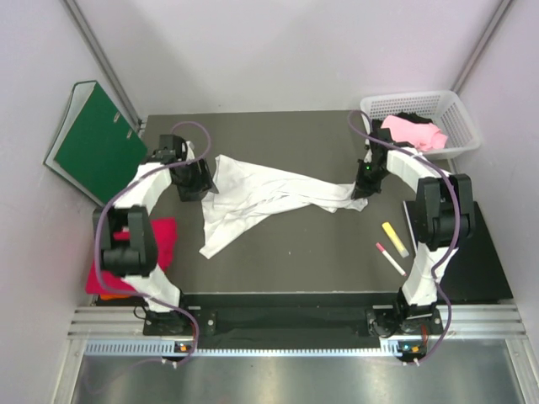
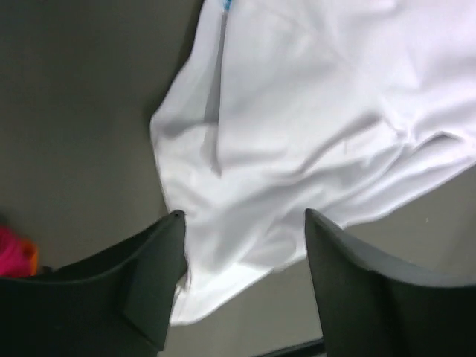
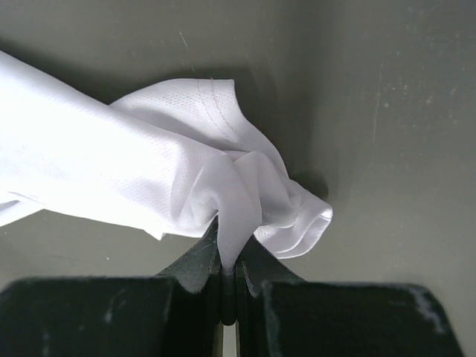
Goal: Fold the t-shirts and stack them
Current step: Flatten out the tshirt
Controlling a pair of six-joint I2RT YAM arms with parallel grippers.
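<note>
The large white t-shirt (image 1: pixel 253 198) lies stretched and twisted across the middle of the dark table. My right gripper (image 1: pixel 360 190) is shut on a bunched fold of the white shirt (image 3: pixel 238 201) at its right end. My left gripper (image 1: pixel 198 181) is open at the shirt's left end, its fingers (image 2: pixel 160 268) still above the shirt's edge (image 2: pixel 282 149), nothing held. A crimson-red shirt (image 1: pixel 160 240) lies at the table's left edge on an orange one (image 1: pixel 108 295). A light pink shirt (image 1: pixel 413 132) sits in the white basket (image 1: pixel 459 126).
A green binder (image 1: pixel 97 143) leans on the left wall. A yellow marker (image 1: pixel 394 238) and a pink-and-white marker (image 1: pixel 390 258) lie on the table near the right arm. A dark item lies in the basket behind the pink shirt.
</note>
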